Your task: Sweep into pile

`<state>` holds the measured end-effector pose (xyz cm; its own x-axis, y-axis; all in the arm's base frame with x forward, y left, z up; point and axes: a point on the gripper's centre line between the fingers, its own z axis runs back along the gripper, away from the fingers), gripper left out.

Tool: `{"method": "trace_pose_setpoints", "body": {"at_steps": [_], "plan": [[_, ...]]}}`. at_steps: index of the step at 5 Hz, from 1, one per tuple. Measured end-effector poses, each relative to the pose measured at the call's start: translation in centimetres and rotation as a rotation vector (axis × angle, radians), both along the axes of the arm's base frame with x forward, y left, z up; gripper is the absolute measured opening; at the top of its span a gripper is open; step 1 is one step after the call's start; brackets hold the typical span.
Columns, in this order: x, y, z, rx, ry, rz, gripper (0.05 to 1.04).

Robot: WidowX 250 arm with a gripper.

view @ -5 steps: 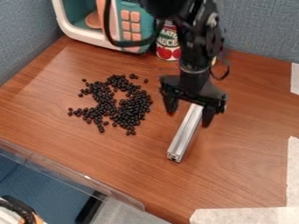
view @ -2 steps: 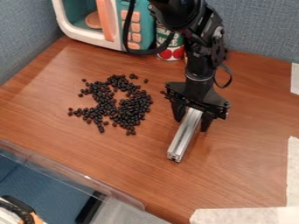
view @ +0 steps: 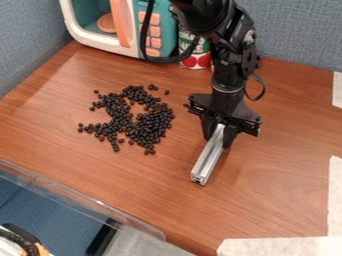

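Black beads lie in a ragged ring; 1 silver bar slants nearby.

1 gripper, 1 metal bar, 1 can

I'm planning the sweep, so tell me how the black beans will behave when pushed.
The black beans look small and rounded, so they may roll a little and scatter. Loose, with strays around the edges, they probably won't move as one mass.
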<state>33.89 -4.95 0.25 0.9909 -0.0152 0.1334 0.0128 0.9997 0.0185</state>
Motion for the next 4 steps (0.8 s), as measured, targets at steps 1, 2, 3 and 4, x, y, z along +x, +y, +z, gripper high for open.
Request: {"method": "trace_pose_setpoints", "body": {"at_steps": [1,2,3,4], "plan": [[-0.1,0.2,0.0,0.010,0.011,-0.038,0.367],[0.4,2.2,0.0,0.042,0.018,-0.035,0.368],[0.9,4.0,0.1,0.060,0.013,-0.035,0.368],[1.4,6.8,0.0,0.086,0.017,-0.028,0.367]]}}
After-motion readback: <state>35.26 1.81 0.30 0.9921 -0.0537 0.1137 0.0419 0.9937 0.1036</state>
